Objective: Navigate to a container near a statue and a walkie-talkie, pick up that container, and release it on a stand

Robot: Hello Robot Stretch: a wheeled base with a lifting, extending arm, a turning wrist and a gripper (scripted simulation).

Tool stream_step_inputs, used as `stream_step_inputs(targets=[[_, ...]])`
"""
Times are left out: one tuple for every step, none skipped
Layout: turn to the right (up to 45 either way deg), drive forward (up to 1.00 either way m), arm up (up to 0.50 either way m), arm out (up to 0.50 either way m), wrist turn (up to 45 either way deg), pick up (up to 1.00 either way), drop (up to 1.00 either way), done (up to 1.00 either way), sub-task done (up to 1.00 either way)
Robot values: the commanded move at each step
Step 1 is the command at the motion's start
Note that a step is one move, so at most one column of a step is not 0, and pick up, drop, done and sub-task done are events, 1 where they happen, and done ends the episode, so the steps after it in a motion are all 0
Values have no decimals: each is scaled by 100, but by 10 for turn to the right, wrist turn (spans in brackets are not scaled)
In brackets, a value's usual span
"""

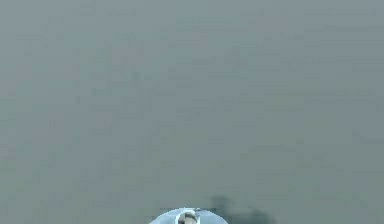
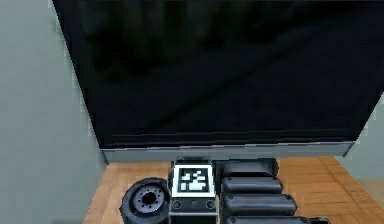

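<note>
In the arm side view the arm's dark ribbed segments (image 2: 250, 190) lie along the bottom edge over a wooden top (image 2: 330, 182). One white square with black marks (image 2: 195, 182) sits at their left end. Left of it is the gripper's dark round body (image 2: 147, 200). I cannot make out its fingers or its far end, so I cannot tell whether it holds anything. I see no container, statue or walkie-talkie here.
A large black screen (image 2: 220, 70) stands on the wooden top, close behind the arm, with a pale strip (image 2: 230, 150) along its lower edge. A grey wall (image 2: 35, 120) rises at the left. A plain grey wall (image 1: 190, 90) stands close ahead, above a pale rounded object (image 1: 187, 216).
</note>
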Motion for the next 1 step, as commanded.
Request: stream_step_inputs(targets=[[0,0,0,44,0,0,0,0,0]])
